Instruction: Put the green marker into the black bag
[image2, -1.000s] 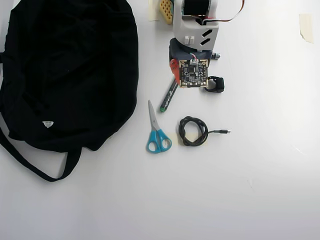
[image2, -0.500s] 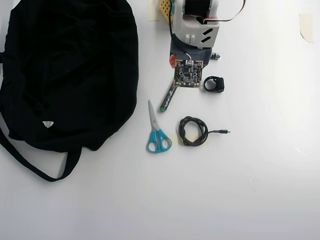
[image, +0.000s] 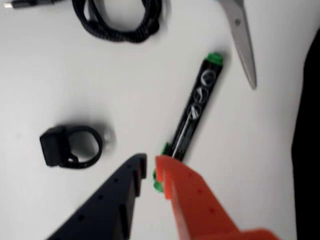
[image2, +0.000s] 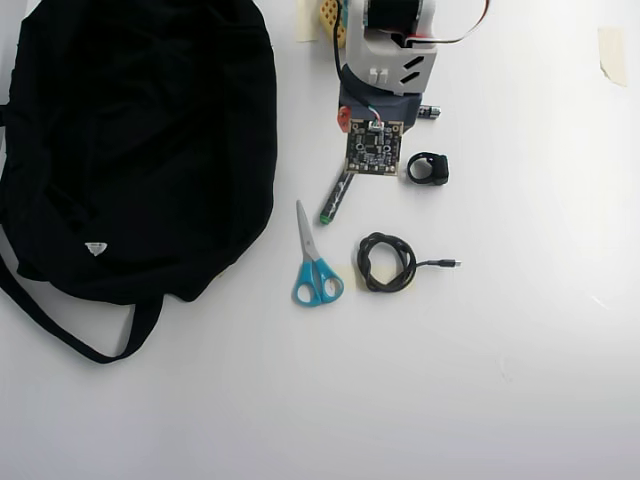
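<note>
Gripper (image: 150, 165) first, in the wrist view: one dark blue finger and one orange finger stand a narrow gap apart, nothing between them, tips right over the green cap of the slim black-barrelled green marker (image: 196, 107). That marker lies slanted on the white table (image: 75, 90), white round label marks along its barrel, small green end pointing toward the steel scissor blade (image: 242, 40). Black ring-shaped clip (image: 70, 146) sits to the left, coiled black cable (image: 117, 20) up top.

Overhead view now: marker (image2: 334, 199) pokes out below the arm's circuit board (image2: 374, 148), well apart from the big soft black fabric bag (image2: 140, 140) at left. Blue-handled scissors (image2: 314, 260) lie just below it.
</note>
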